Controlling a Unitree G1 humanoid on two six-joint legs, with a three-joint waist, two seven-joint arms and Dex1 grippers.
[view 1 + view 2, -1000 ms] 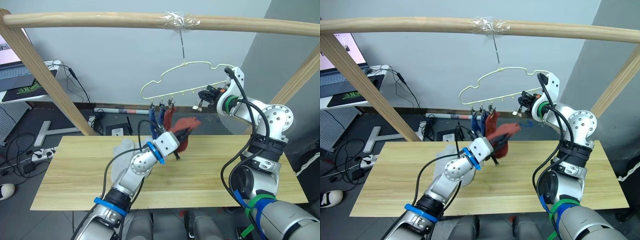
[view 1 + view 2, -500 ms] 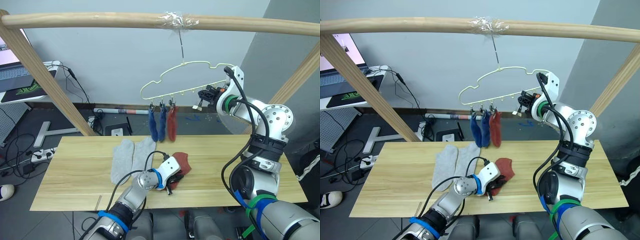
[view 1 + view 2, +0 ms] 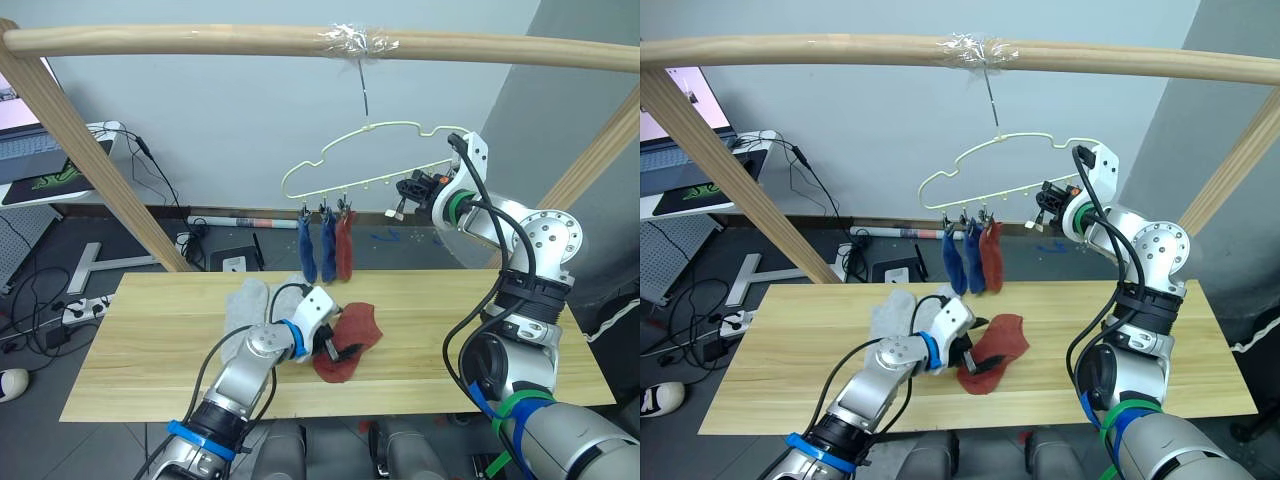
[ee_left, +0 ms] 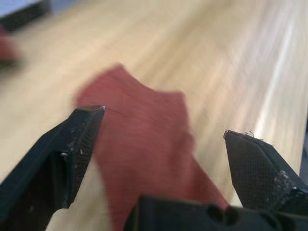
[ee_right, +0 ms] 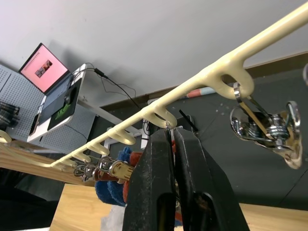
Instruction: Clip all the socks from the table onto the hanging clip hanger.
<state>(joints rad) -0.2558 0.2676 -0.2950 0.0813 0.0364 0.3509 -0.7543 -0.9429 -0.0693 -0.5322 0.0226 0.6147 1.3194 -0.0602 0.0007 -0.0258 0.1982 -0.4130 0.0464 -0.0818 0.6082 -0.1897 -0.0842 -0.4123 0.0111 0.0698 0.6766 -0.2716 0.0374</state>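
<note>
A rust red sock (image 3: 352,330) lies crumpled on the pale wooden table (image 3: 450,330). My left gripper (image 3: 335,346) is low over its near end, open, the cloth lying between the wide-apart fingers (image 4: 82,134). Two light grey socks (image 3: 245,305) lie flat beside my left arm. The yellow-green clip hanger (image 3: 370,128) hangs above the table's far edge. Two blue socks (image 3: 308,255) and one rust red sock (image 3: 343,250) are clipped on it. My right gripper (image 3: 405,190) is up at the hanger's lower bar, shut on a clip hanging from it.
A thick wooden rail (image 3: 200,40) carries the hanger, with slanted wooden posts at the left (image 3: 100,170) and right (image 3: 590,160). A loose metal clip (image 5: 269,130) dangles beside my right fingers. A white desk with a laptop (image 3: 30,150) stands at far left.
My left gripper held the rust red sock up near the hanger, came down to the table and opened. The sock now lies loose on the planks. The right arm stayed put.
</note>
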